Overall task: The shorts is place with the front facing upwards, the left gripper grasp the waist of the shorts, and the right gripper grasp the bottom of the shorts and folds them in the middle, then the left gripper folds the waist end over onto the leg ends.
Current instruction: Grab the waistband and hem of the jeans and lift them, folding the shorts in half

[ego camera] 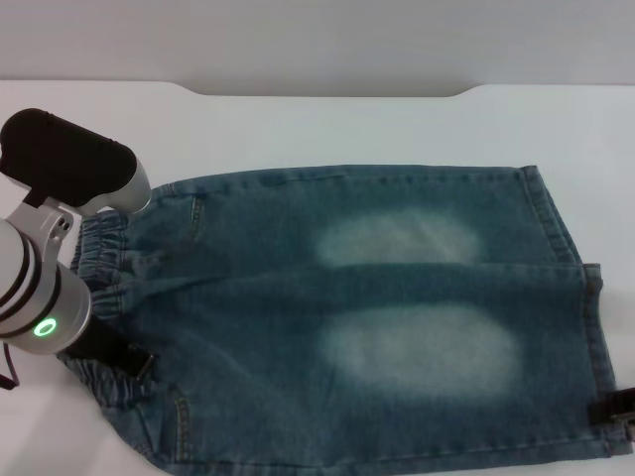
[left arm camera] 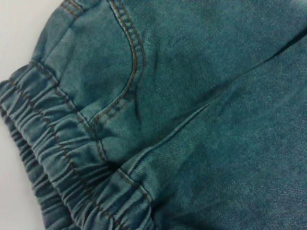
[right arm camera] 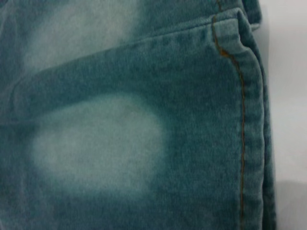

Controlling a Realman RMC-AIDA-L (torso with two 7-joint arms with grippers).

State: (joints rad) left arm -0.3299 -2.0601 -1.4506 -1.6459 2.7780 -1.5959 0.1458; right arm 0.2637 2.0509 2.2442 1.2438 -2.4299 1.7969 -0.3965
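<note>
White worktop [ego camera: 327,124] carries the load; its far edge runs across the top of the head view, with a shallow recess at centre. Open surface lies beyond the garment on the far side and at the far left corner. On the right the hems sit close to the frame edge.

The shorts [ego camera: 357,317] lie flat, front up, spread over most of the near worktop. Their long axis runs left to right: gathered elastic waist [ego camera: 99,248] to the left, the bottom of the shorts [ego camera: 571,268] to the right. Two pale faded patches mark the legs.

The left claw [ego camera: 124,352] is down at the waistband, under the silver ribbed wrist with green light ring; its fingers are largely hidden, so I cannot tell its opening. The right claw [ego camera: 617,407] shows only as a dark part at the near hem; opening likewise cannot be determined.
</note>
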